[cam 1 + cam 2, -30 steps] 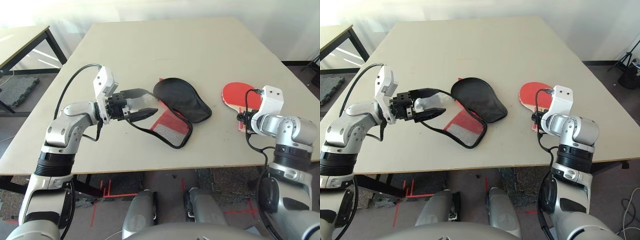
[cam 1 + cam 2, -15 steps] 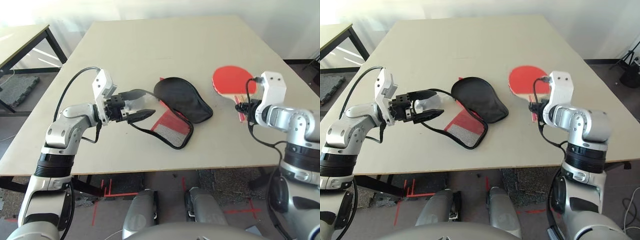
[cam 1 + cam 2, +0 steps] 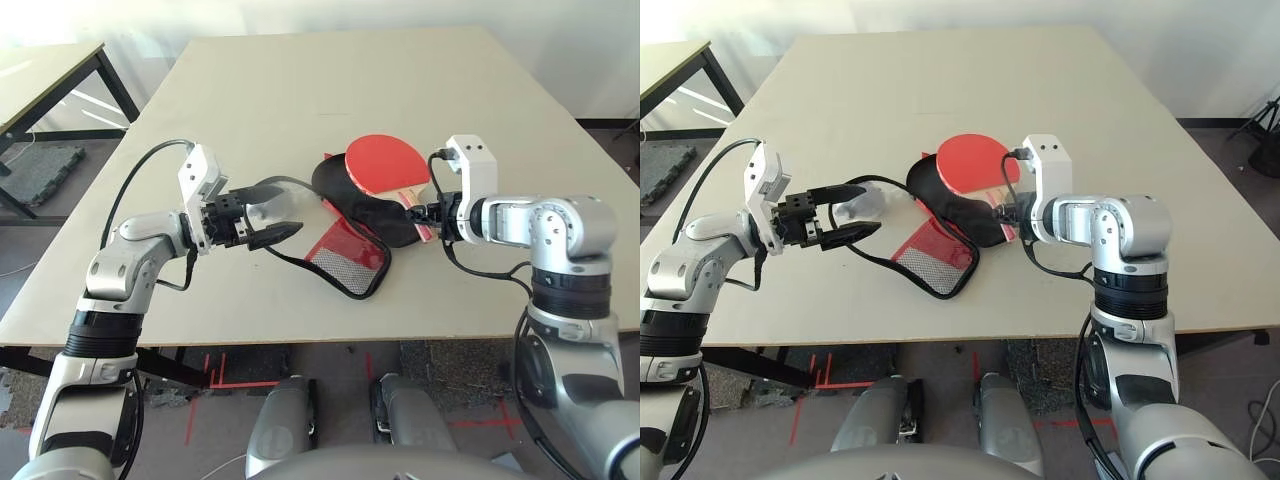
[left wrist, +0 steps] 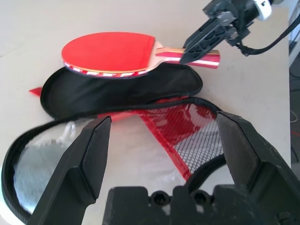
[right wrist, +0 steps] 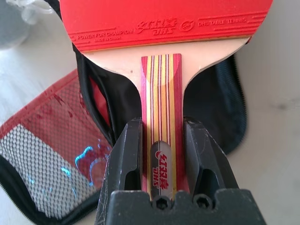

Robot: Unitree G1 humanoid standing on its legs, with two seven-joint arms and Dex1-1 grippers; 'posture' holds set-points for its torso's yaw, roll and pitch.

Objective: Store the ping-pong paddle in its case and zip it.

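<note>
The right gripper [image 5: 161,154] is pinching the ping-pong paddle [image 5: 161,103] by its striped handle, one black finger on each flat side edge of the grip, and it has carried the paddle toward the robot's left since the earlier pictures. A second ago the paddle was out to the right of the case [image 3: 348,257], well apart from it; half a second ago it was still beside it. Now the paddle is above the black back half of the case, its red rubber face up, the round blade pointing away from the robot and the handle end reaching past the black edge toward the robot. Whether the blade touches the black panel, I cannot tell. The left gripper [image 4: 161,164] has its fingers spread wide, as before, with the rim of the clear front half running between them. The case lies opened out, as it did earlier: the black half is farther to the right, the front half with its clear panel and red, mesh-pocketed lower part is nearer the left gripper. Under or behind the clear panel sits a pale grey pouch [image 4: 40,171], seen close by the left gripper's fingers. Everything on the table [image 3: 330,85] lies between the two arms.
</note>
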